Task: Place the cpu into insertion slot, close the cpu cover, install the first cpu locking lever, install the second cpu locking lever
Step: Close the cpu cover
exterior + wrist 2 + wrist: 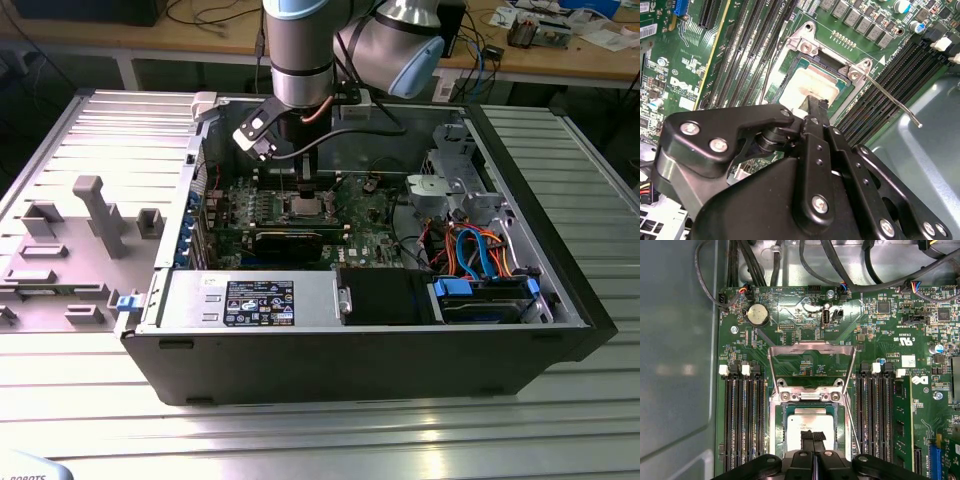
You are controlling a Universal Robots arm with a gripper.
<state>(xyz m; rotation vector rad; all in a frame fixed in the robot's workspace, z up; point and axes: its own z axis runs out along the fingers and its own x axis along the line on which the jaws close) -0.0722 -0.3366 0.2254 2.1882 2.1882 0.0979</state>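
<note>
A silver ribbed metal table (400,440) fills the foreground, with pale glare on its near slats (the grooves run across the exterior view). Behind it stands a long light-wood workbench (570,62) strewn with black cables (200,15).

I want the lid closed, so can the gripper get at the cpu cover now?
Probably yes: the cpu cover stands flipped open with nothing lying across it, and the gripper hangs over the cpu right beside it.

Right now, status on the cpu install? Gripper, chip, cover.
The gripper shut, tips just above the cpu. Chip lies in the insertion slot. The cpu cover stands open; a locking lever sticks out, unlatched.
</note>
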